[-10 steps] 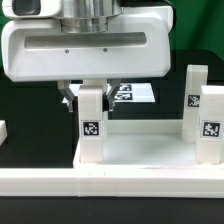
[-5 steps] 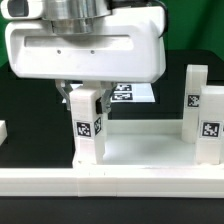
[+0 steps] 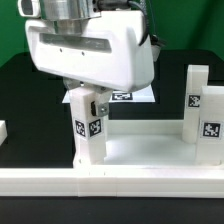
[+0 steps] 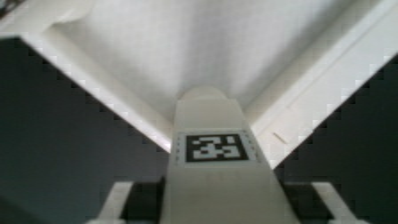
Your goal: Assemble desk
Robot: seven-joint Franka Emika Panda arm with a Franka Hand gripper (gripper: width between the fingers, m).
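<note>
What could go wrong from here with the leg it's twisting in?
1. The gripper is shut on the leg near its top, so the leg could slip or tilt in the corner socket.
2. The two legs already standing leave little room if the desk top shifts.

In the exterior view the gripper (image 3: pixel 87 103) body hides most of the marker board (image 3: pixel 133 96) at twelve o'clock. The desk top (image 3: pixel 140 152) is cut off at three o'clock. The wrist view is blurred, its fingers (image 4: pixel 121 200) cropped.
</note>
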